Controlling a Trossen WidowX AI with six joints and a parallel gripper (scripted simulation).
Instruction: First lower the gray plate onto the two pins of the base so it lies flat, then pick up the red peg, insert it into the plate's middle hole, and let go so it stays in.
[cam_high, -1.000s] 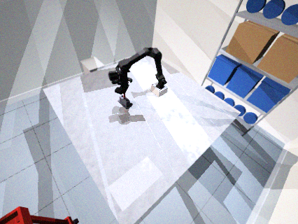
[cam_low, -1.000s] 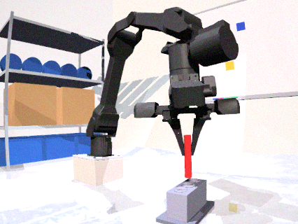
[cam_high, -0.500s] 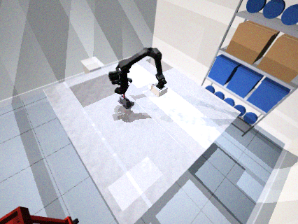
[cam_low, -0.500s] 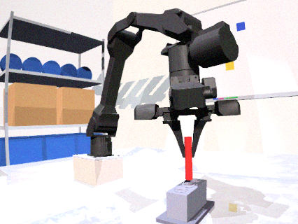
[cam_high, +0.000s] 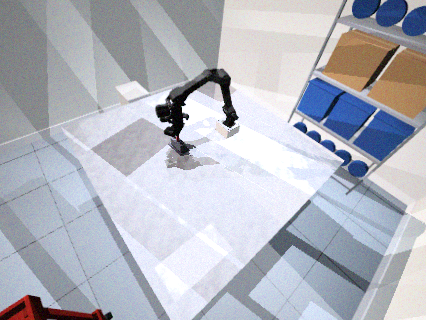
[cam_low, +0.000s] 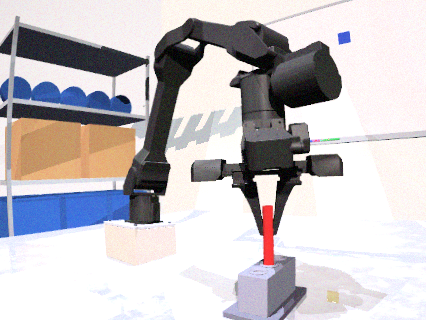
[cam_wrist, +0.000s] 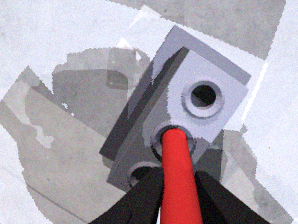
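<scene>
A gray block-like plate (cam_low: 252, 292) (cam_wrist: 200, 67) with three round holes sits over a flat darker base flange (cam_low: 299, 296) (cam_wrist: 172, 41) on the table. It looks level; the pins are hidden. My gripper (cam_low: 268, 231) (cam_wrist: 177, 177) is shut on the red peg (cam_low: 268, 247) (cam_wrist: 176, 155) above the plate. The peg is upright, and its lower end is at the mouth of the middle hole. Most of the peg stands above the plate's top; how deep the tip sits cannot be told. The hole nearest the fingers is partly hidden by a finger in the wrist view.
The arm's pale mounting block (cam_high: 227, 130) (cam_low: 140, 245) stands behind the plate. A small yellow square (cam_low: 333, 296) shows to the right of the base in the exterior view. A shelf rack with blue and brown boxes (cam_high: 357, 57) (cam_low: 47, 150) stands beyond the table.
</scene>
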